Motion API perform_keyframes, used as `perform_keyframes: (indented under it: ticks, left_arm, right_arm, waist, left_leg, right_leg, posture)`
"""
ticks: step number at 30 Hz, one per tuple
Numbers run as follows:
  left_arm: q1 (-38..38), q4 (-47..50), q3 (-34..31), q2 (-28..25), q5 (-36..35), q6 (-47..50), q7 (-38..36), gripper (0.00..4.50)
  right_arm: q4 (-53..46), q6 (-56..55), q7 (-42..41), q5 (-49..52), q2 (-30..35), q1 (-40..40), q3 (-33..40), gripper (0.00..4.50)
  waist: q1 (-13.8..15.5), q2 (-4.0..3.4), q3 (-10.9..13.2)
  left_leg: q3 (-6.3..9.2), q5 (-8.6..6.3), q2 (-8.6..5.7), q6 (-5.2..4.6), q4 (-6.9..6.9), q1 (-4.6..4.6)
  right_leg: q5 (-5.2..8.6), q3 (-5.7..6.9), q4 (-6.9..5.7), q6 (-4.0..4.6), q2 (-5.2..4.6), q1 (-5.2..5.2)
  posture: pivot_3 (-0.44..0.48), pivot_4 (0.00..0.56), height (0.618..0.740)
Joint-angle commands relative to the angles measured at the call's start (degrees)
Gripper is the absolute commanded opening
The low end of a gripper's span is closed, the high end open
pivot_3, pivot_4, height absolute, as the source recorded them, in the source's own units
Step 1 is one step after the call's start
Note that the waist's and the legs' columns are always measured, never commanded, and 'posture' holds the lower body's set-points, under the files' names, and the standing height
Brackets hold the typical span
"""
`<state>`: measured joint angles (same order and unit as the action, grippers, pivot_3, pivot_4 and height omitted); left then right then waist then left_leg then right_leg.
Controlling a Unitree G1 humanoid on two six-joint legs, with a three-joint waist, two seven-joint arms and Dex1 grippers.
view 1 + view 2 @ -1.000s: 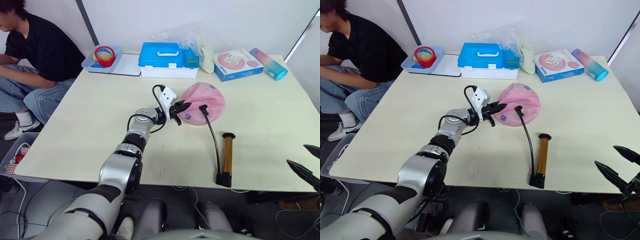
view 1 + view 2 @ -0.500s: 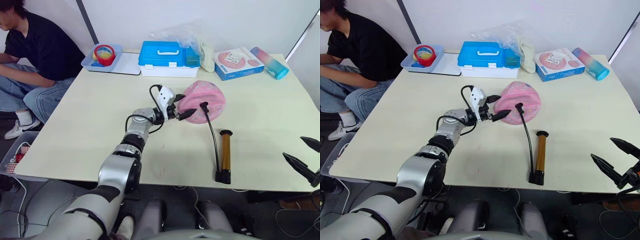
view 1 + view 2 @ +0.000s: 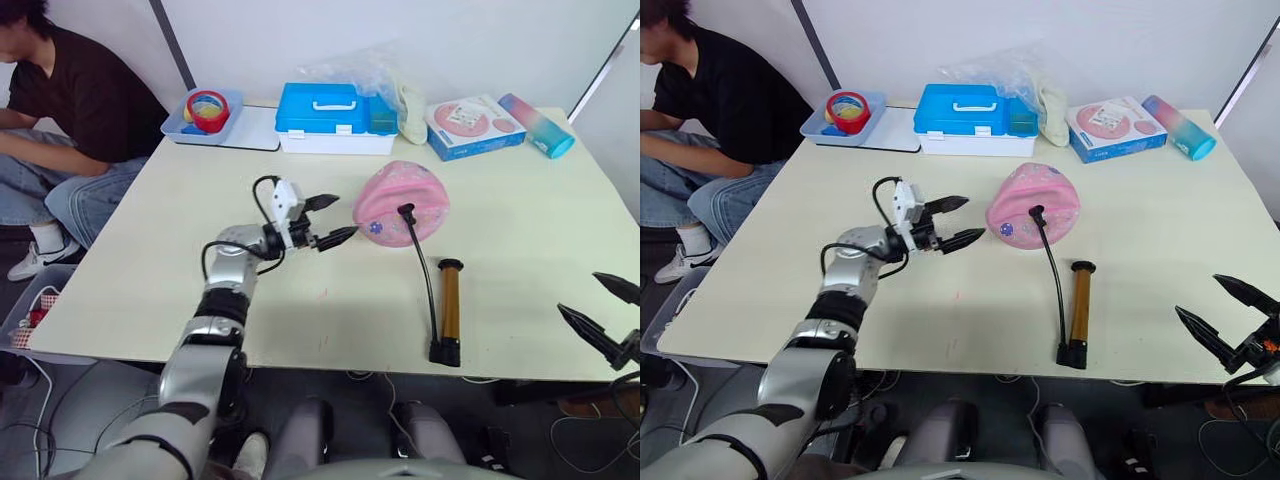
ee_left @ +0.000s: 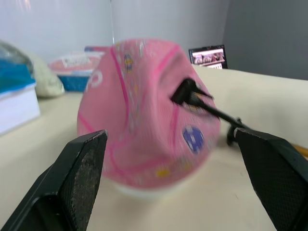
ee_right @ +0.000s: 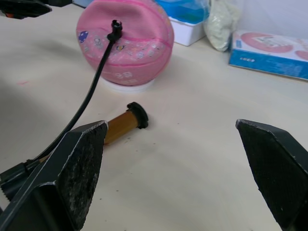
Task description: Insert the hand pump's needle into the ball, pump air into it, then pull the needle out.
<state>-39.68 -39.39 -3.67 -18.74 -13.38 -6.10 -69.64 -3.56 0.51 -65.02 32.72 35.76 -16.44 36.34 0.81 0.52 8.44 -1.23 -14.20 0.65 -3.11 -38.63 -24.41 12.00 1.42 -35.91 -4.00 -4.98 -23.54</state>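
The tabletop (image 3: 150,250) carries all task items. The ball (image 3: 402,204) rests partly deflated, just ahead of the left jaws (image 3: 327,220), which stand open and empty, fingers spread, apart from the ball's near side. In the left wrist view the ball sits centred between the two fingers.

The hand pump (image 3: 451,311) lies flat on the tabletop, well apart from the left jaws, toward the table's front edge and nearer the right jaws (image 3: 600,313), which are also open, empty and above the tabletop. The hose (image 3: 425,262) runs from the pump's base up to the ball. The needle fitting (image 3: 406,211) sits on the ball's upper face; the pin itself cannot be seen, so insertion appears done.

Judged step: pumping. Recommended procedure:
1. Close the left jaws on the ball's flank, clear of the fitting, to steady it.
2. Bring the right jaws to the pump handle.
3. Avoid dragging the hose sideways, which could pull the needle loose.
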Motion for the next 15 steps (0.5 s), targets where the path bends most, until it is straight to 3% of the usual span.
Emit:
perform_keyframes:
  ticks: [1, 10, 15]
  left_arm:
    - [4.4, 8.4, 0.35, -4.01, -2.75, 4.55, -3.79, 4.48]
    - [18.44, 23.56, -2.07, -13.37, -7.11, 12.93, -5.07, 4.48]
    - [23.46, 26.4, -3.78, -17.71, -9.0, 14.06, -5.61, 4.48]
  right_arm:
    - [0.01, -1.61, -0.73, 0.45, 1.2, -0.07, 0.4, 4.5]
    - [4.49, -5.44, -3.83, -1.52, 3.16, -0.88, -0.48, 4.5]
    - [4.27, -6.84, -3.58, -1.41, 2.64, -2.86, -0.37, 4.5]
  waist:
    - [0.04, 0.0, 0.0]
    - [0.0, -0.04, 0.0]
    - [0.0, -0.06, 0.02]
  left_leg:
    - [0.0, 0.0, 0.0, 0.0, -0.02, 0.0]
    - [-0.13, -0.01, 0.25, 0.0, -0.01, 0.31]
    - [-0.32, -0.01, 0.39, 0.01, 0.02, 0.47]
  right_leg:
    - [0.0, 0.0, 0.0, 0.0, 0.0, 0.0]
    - [0.13, -0.16, -0.03, 0.24, 0.0, 0.18]
    - [0.14, -0.31, -0.04, 0.25, 0.02, 0.21]
  posture:
    - [0.0, 0.15, 0.74]
    - [0.0, 0.15, 0.74]
    - [0.0, 0.15, 0.74]
